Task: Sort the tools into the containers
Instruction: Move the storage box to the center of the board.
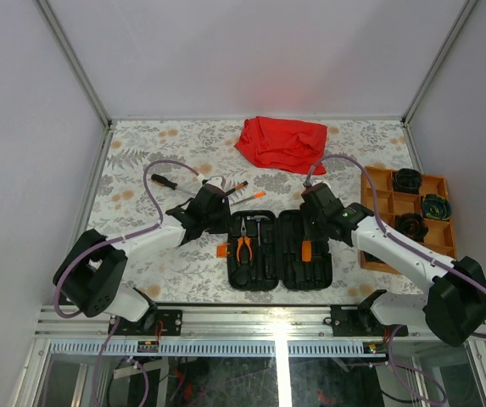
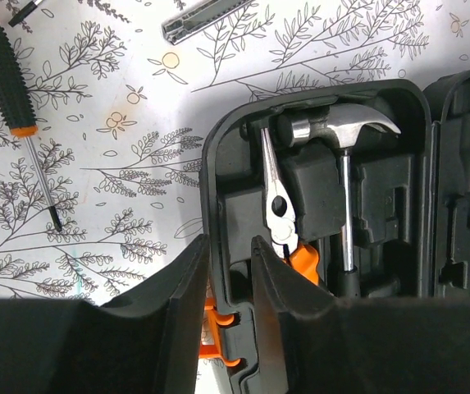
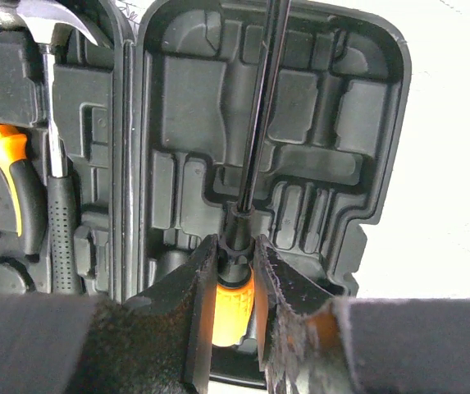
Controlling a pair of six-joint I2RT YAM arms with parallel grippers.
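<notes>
The black case (image 1: 278, 251) lies open at the table's front centre. Its left half holds pliers (image 1: 244, 247) and a hammer (image 1: 259, 222), which also show in the left wrist view as pliers (image 2: 277, 197) and hammer (image 2: 345, 131). My left gripper (image 1: 222, 222) (image 2: 229, 246) is shut on the case's left wall, by the orange latch (image 2: 214, 332). My right gripper (image 1: 309, 231) (image 3: 236, 246) is shut on an orange-handled screwdriver (image 3: 239, 304) over the right half of the case (image 3: 300, 123), with its shaft pointing away. The orange tray (image 1: 380, 203) stands at the right.
Loose screwdrivers lie behind the case: one (image 1: 164, 181) (image 2: 5, 74) at the left and one (image 1: 244, 192) near the middle. A grey metal tool (image 2: 202, 18) also lies there. A red cloth (image 1: 281, 142) lies at the back. Dark round items (image 1: 410, 225) fill some tray compartments.
</notes>
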